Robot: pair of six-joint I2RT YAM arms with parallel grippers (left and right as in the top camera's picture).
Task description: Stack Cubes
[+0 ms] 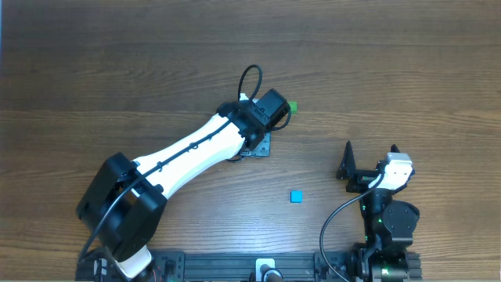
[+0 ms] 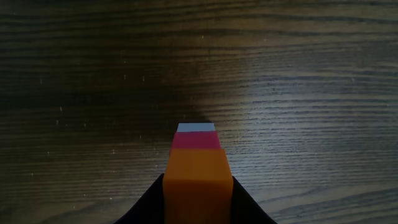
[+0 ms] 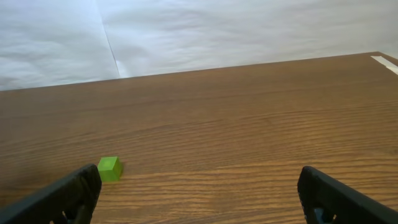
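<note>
While my left hand (image 2: pixel 198 208) clamps the orange cube (image 2: pixel 198 177) above the red cube (image 2: pixel 196 140), a skewed release could topple both.

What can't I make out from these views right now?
Left wrist view: the orange cube covers most of the red cube and the pale cube beneath it, so their alignment and anything lower are hidden. The view's bottom edge cuts off the orange cube.
Top view: the left gripper hides those three cubes.
</note>
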